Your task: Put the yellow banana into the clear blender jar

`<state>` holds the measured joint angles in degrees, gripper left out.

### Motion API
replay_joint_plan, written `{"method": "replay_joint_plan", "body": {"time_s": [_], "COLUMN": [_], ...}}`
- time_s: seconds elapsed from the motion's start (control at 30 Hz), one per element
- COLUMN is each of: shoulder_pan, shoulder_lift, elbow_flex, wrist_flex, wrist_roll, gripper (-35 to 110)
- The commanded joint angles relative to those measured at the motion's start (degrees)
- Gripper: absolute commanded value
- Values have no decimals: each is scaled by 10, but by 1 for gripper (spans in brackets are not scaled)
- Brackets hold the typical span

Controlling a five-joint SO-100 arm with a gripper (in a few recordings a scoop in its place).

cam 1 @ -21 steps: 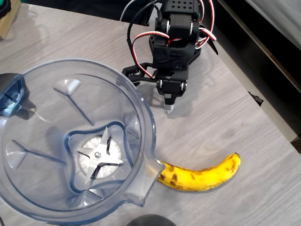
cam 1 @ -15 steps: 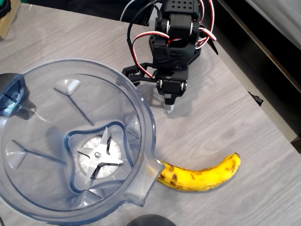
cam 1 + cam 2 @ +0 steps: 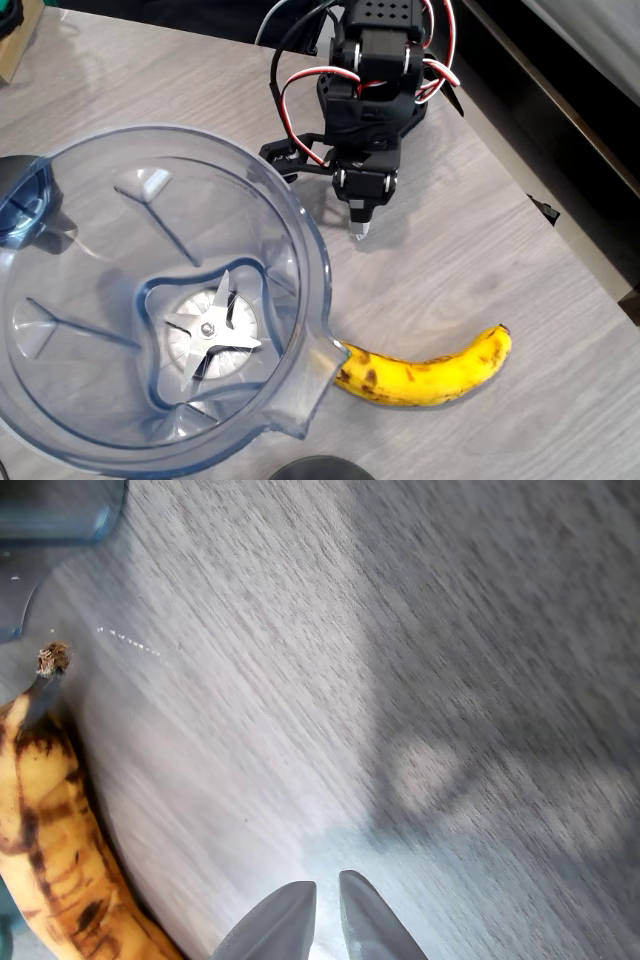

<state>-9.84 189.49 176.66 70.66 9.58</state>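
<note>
Arm poised above the table (image 3: 470, 270), banana not yet picked up.
The gripper (image 3: 361, 231), nearly closed and empty, hangs beside the clear blender jar (image 3: 300, 215); the yellow banana (image 3: 425, 372) lies on the table, one end beneath the jar's spout.

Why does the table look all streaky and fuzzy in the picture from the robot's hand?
In the wrist view the streaks are the table's own wood grain, with a dark shadow at right; the banana stays fairly clear. In the overhead view everything is sharp, with soft glare on the jar.
</note>
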Motion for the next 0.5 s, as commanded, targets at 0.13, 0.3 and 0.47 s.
{"method": "replay_joint_plan", "body": {"time_s": [0.13, 0.3, 0.47], "shoulder_pan": [0, -3, 8], "shoulder_lift": [17, 17, 17], "elbow_flex": [6, 6, 6], "wrist_flex": [4, 4, 4], "wrist_roll": [-4, -4, 16], "gripper": [0, 0, 0]}}
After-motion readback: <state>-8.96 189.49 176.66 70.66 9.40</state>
